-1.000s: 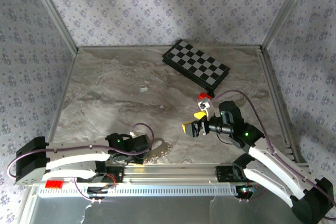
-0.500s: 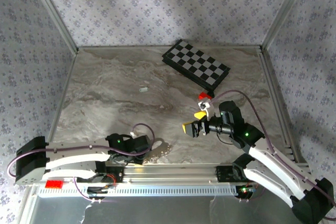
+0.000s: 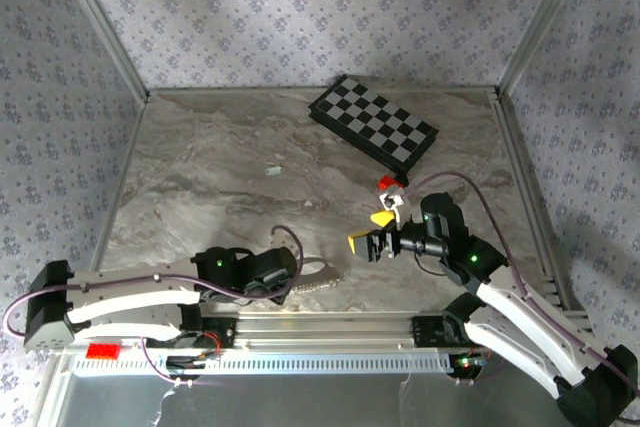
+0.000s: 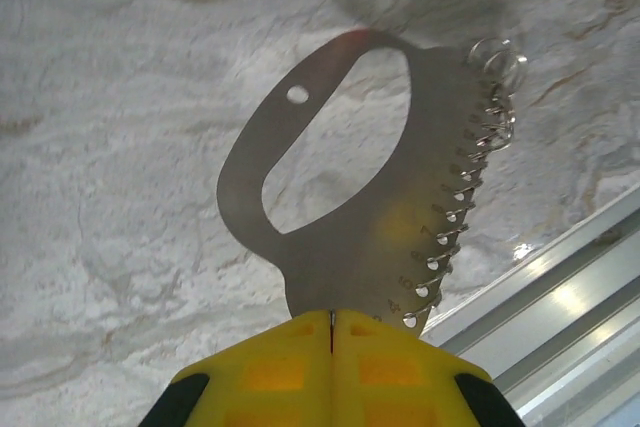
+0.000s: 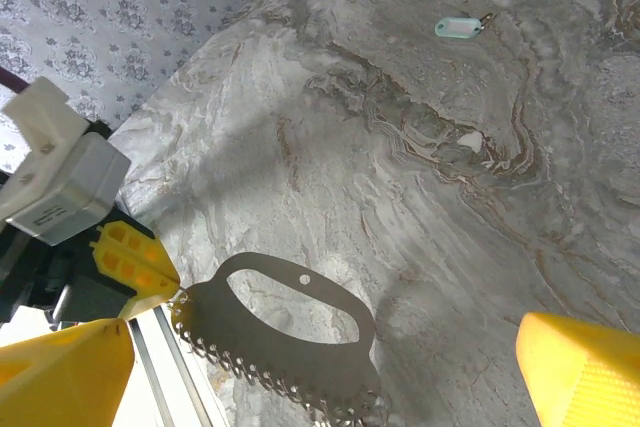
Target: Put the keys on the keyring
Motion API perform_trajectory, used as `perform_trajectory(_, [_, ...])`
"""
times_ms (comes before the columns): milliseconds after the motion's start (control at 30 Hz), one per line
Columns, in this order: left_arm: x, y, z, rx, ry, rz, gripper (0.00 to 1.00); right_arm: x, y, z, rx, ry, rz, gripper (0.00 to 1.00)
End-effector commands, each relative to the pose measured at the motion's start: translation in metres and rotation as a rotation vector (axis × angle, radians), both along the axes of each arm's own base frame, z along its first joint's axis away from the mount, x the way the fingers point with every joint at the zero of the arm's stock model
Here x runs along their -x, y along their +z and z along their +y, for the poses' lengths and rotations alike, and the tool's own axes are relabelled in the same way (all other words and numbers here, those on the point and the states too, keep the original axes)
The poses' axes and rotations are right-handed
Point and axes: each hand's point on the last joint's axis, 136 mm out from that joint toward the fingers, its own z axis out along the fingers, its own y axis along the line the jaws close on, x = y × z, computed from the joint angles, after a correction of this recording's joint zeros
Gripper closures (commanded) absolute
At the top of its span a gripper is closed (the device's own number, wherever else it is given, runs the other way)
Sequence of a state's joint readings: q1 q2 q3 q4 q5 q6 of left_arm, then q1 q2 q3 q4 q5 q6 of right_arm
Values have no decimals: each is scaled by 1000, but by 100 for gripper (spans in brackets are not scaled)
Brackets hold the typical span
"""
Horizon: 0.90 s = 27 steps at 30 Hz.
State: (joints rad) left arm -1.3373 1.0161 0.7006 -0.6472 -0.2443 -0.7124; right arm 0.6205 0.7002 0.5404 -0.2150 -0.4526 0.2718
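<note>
The keyring (image 4: 340, 237) is a flat grey metal plate with an oval handle hole and a row of small wire rings (image 4: 470, 182) along one edge. My left gripper (image 4: 332, 322) is shut on its narrow end and holds it out over the marble near the front rail. From above, the left gripper (image 3: 288, 282) and the keyring (image 3: 320, 278) sit front centre. The right wrist view looks down on the keyring (image 5: 291, 353), with the left gripper's yellow fingers (image 5: 135, 257) at its left end. My right gripper (image 3: 368, 231) hangs open just right of it, empty. A mint-green key (image 5: 460, 27) tag lies far off on the table (image 3: 272, 172).
A chessboard (image 3: 372, 125) lies at the back right. A small red block (image 3: 385, 184) sits just behind the right gripper. The aluminium rail (image 3: 330, 325) runs along the near edge, and walls close in the table.
My left arm has reached further right, carrying the keyring toward the right gripper, and its jaws have closed fully on it. The right arm has barely moved.
</note>
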Motion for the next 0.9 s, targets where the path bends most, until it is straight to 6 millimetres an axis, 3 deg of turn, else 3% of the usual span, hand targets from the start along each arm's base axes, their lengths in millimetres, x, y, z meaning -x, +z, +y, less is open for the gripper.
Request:
perform_trajectory(0, [-9,44,-29,98,-109,-150,100,5,23,2,-34,28,-46,0])
perform_trajectory(367, [-17,104,-68,262,-258,-372,100,20,51,-2,-134,49,-122,3])
perform_trajectory(567, [-17,133,-83,370,-312,-476,100,22,61,-3,-178,46,-138,20])
perform_trajectory(867, [-11,172,-96,500,-392,-608,100,29,74,-3,-234,66,-181,28])
